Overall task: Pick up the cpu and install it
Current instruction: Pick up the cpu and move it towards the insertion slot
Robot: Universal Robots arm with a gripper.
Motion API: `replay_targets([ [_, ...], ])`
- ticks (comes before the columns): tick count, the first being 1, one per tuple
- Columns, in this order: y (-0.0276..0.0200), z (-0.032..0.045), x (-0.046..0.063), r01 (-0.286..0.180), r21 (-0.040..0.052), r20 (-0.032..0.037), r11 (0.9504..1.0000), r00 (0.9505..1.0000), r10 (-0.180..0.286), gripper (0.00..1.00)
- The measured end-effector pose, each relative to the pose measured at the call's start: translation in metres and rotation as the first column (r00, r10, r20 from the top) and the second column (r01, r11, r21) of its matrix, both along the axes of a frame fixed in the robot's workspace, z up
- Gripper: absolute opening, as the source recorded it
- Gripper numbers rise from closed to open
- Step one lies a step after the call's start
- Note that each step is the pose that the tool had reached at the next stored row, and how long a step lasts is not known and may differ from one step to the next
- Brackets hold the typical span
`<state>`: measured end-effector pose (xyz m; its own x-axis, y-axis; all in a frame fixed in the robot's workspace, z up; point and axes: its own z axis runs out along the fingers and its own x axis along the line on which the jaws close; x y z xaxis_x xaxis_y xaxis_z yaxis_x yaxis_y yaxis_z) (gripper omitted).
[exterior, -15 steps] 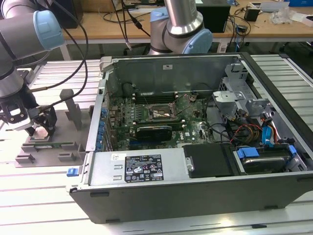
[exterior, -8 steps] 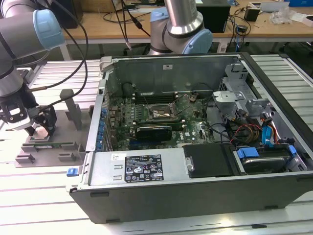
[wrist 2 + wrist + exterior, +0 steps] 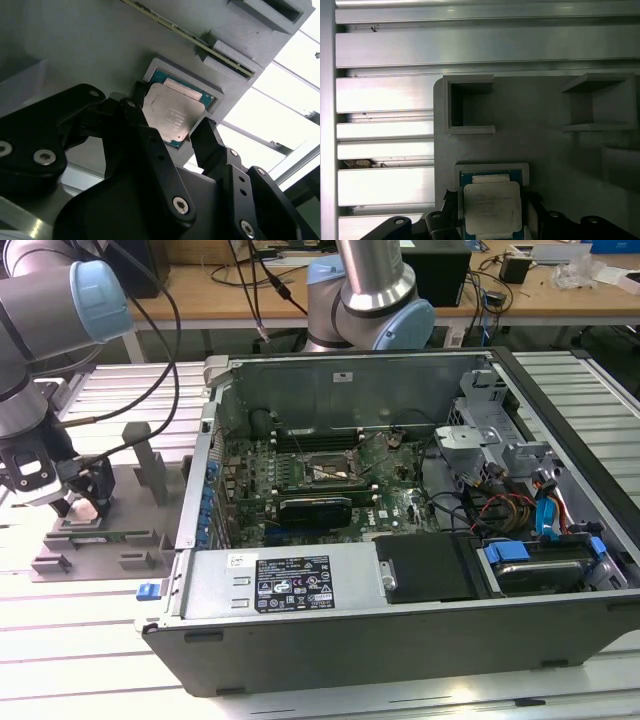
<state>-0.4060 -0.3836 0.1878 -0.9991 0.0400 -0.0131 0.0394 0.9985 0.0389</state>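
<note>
Over at the exterior view's left, the gripper point(image 3: 86, 502) hangs low over the grey tray point(image 3: 128, 483) on the bench point(image 3: 80, 650). Its fingers point(image 3: 206, 137) stand apart, flanking the cpu point(image 3: 167, 114), which lies flat in its tray recess.

Black label point(image 3: 292, 583) on case point(image 3: 400, 650): white print was too small to read.
cpu point(image 3: 169, 116) top: faint marks, none could be read.

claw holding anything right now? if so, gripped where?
Cannot tell. The claw straddles the cpu across two opposite edges, but the cpu sits in its pocket in the grey tray; contact isn't clear.
</note>
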Motion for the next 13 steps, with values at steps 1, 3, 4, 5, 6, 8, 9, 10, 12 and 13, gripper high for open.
replay_targets([
  [1, 0.0000, 0.0000, 0.0001, 0.000, 0.0000, -0.0001, 1.0000, 1.0000, 0.000, 0.64],
  [3, 0.0000, -0.0001, 0.0005, 0.000, 0.0001, 0.0001, 1.0000, 1.0000, 0.000, 0.64],
  [4, 0.0000, -0.0001, 0.0005, 0.000, 0.0001, 0.0000, 1.0000, 1.0000, 0.000, 0.64],
  [5, 0.0000, 0.0000, 0.0005, 0.000, 0.0000, -0.0002, 1.0000, 1.0000, 0.000, 0.64],
  [6, 0.0000, 0.0007, 0.0006, 0.000, -0.0002, -0.0004, 1.0000, 1.0000, 0.000, 0.64],
  [8, 0.0000, 0.0007, 0.0006, 0.000, 0.0001, 0.0000, 1.0000, 1.0000, 0.000, 0.64],
  [9, 0.0000, 0.0007, 0.0006, 0.000, 0.0001, 0.0000, 1.0000, 1.0000, 0.000, 0.64],
  [10, 0.0000, 0.0008, 0.0006, 0.000, 0.0000, 0.0000, 1.0000, 1.0000, 0.000, 0.64],
  [12, 0.0000, 0.0010, 0.0006, 0.000, 0.0000, -0.0001, 1.0000, 1.0000, 0.000, 0.62],
  [13, 0.0000, 0.0010, 0.0006, 0.000, 0.0000, -0.0001, 1.0000, 1.0000, 0.000, 0.55],
])
